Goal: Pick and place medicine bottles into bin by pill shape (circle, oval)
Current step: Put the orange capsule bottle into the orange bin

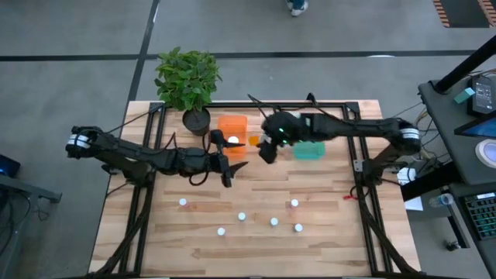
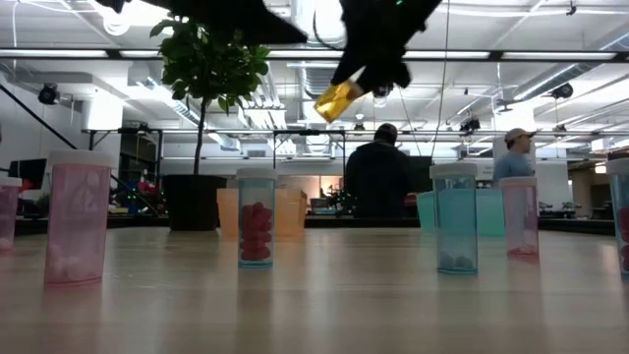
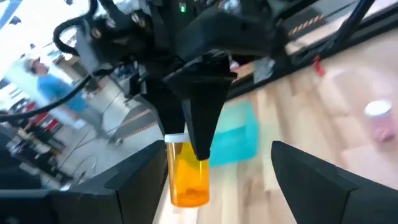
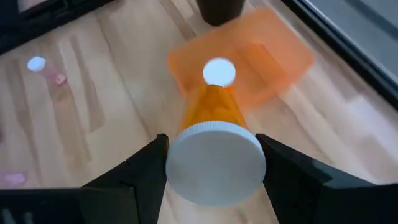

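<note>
Gripping an amber bottle (image 4: 214, 146), right gripper (image 1: 266, 149) beside orange tub (image 1: 232, 128); left gripper (image 1: 230, 172) near tub, fingers spread.

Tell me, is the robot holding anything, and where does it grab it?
Yes. The right end effector holds an orange bottle by its white cap end. The left end effector is open, holding nothing.

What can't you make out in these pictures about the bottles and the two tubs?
- Pill shape in the orange bottle held by the right tool: right wrist view, white cap covers it; left wrist view, blurred.
- Teal tub contents: high view, right arm overlaps it.
- Loose bottles: high view, mere white dots.
- Orange tub: low view, bottle in front.
</note>
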### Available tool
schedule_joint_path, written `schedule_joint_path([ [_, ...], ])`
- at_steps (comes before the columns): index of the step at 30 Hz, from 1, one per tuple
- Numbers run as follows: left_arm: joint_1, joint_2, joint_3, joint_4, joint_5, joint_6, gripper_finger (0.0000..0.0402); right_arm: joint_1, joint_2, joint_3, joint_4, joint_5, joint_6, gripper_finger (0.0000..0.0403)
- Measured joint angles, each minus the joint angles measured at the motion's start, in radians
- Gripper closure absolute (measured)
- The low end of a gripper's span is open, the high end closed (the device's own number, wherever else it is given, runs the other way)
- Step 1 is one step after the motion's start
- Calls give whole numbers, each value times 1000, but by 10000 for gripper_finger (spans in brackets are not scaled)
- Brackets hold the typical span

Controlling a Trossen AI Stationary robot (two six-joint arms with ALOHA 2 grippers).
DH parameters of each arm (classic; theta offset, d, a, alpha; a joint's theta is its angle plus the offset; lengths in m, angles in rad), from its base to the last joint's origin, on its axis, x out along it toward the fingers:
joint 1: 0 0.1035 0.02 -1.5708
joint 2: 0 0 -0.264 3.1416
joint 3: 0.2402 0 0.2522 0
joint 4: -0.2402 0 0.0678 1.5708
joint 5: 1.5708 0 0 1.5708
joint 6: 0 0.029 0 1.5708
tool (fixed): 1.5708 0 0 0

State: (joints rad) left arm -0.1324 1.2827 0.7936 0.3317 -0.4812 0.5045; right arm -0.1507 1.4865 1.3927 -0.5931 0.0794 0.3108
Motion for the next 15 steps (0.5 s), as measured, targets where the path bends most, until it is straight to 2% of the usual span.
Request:
schedule_joint_path([
  [8,152,6,-71,-1,0,-54,127,-80,190,181,36,-108,-145,183],
  [15,239,0,-135,8,0,-81,127,-120,298,321,23,-190,-195,183],
])
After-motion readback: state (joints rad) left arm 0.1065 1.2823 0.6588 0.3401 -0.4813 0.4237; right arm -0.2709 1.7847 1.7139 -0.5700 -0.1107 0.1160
